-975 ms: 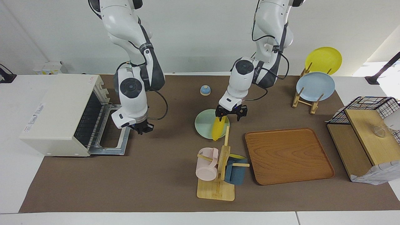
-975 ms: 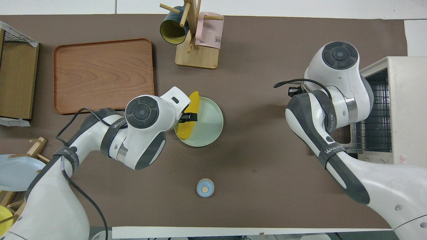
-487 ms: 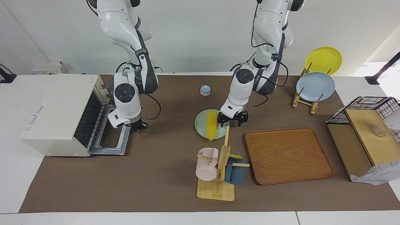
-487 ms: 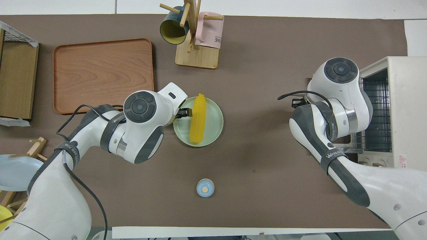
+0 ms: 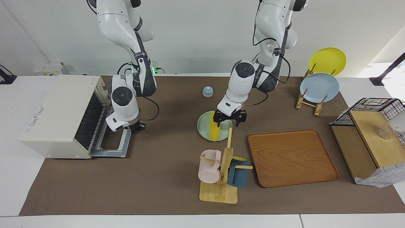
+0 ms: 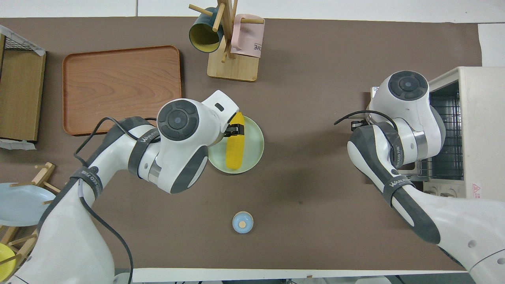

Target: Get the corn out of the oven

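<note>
- A plain white wall (image 5: 196,34) rises at the robots' end of the bench (image 5: 19,190).
- The white bench carries a brown mat (image 5: 126,183) over most of its top.
- Bright daylight falls on the bench corner (image 5: 376,71) at the left arm's end.

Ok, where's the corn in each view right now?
Facing view: the corn lies on the pale green plate at centre, under the left gripper.
Overhead view: the corn lies on the same plate, just left of centre.
Shared landmark: the mug tree.
</note>
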Available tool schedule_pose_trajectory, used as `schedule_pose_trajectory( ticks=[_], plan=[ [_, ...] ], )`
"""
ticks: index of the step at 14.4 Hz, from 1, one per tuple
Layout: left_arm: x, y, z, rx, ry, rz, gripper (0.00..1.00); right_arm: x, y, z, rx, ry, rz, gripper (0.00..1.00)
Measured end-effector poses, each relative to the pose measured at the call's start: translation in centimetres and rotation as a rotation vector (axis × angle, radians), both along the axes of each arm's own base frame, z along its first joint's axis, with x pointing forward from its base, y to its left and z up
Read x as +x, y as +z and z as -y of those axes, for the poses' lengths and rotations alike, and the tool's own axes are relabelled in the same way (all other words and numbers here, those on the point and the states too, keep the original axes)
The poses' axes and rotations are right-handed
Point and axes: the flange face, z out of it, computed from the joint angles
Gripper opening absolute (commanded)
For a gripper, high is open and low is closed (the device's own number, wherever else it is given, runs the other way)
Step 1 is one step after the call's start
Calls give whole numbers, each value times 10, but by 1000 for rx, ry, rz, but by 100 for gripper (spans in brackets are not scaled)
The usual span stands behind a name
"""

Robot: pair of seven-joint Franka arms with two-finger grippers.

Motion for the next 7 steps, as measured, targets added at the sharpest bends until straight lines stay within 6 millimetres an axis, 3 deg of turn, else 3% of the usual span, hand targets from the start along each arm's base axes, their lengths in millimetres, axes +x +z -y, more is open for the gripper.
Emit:
schedule_pose_trajectory(
  ticks=[1, 3, 5, 7],
  plan=[
    [-13, -5, 15, 1, -16, -6, 98, 3, 9, -1, -4, 30, -22, 0],
    [-28, -17, 31, 11, -34, -18, 96, 11, 51, 6, -5, 85, -69, 0],
    [-26, -26, 30, 21, -30, -26, 83, 10, 108, 37, 10, 121, -70, 0],
    [-25, -27, 29, 23, -27, -27, 69, 3, 152, 83, 8, 125, -42, 6]
  ],
)
